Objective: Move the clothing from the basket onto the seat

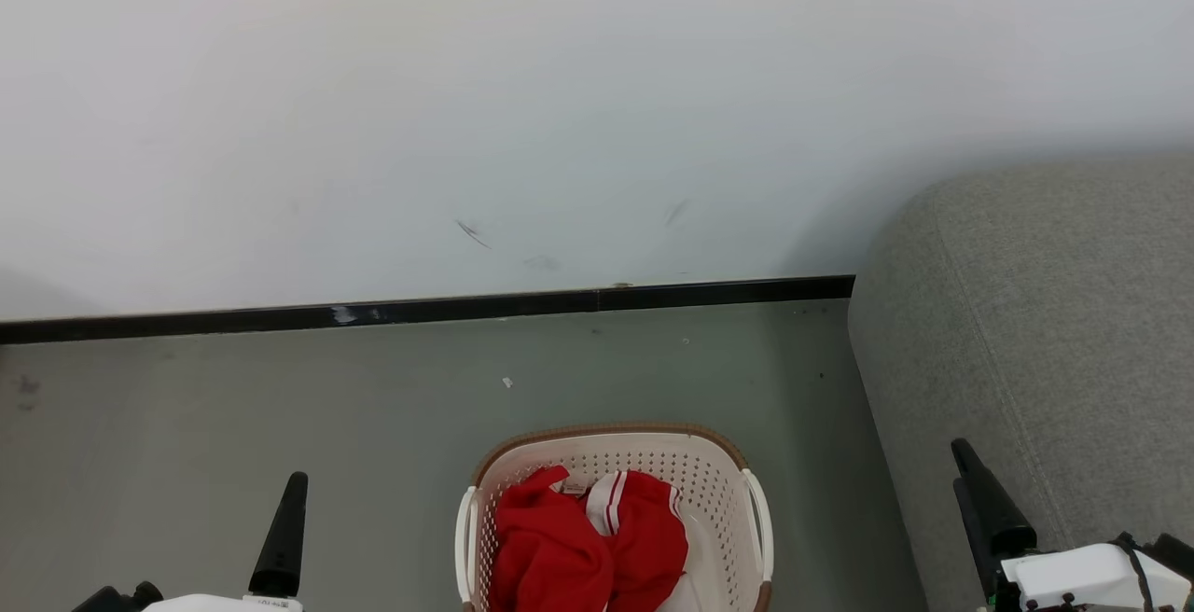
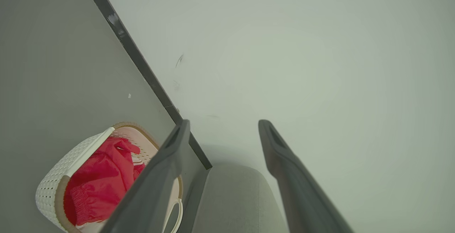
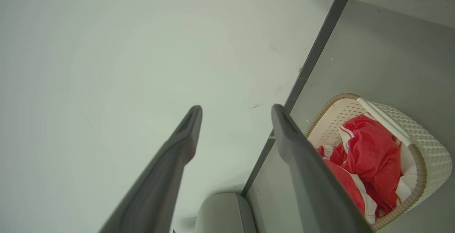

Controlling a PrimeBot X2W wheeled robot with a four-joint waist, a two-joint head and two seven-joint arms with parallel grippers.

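- Clothing (image 1: pixel 583 547): two red pieces with white stripes, bunched together inside the basket (image 1: pixel 611 432) on the floor (image 1: pixel 233 407); seat (image 1: pixel 1045 313) is near, to its right, with a strip of floor between.
- My left claw (image 2: pixel 224 123): fingers spread apart, nothing between them, touching nothing.
- My right claw (image 3: pixel 237 108): same, parted and empty.
- Head view: left finger at lower left, pointing up, well left of the basket; right finger at lower right, leaning left, in front of the seat's edge.
- Basket's near end is cut off by the head view's bottom edge; in the left wrist view my own finger covers part of its rim.
- Black baseboard (image 1: pixel 420 311) runs beyond the basket.
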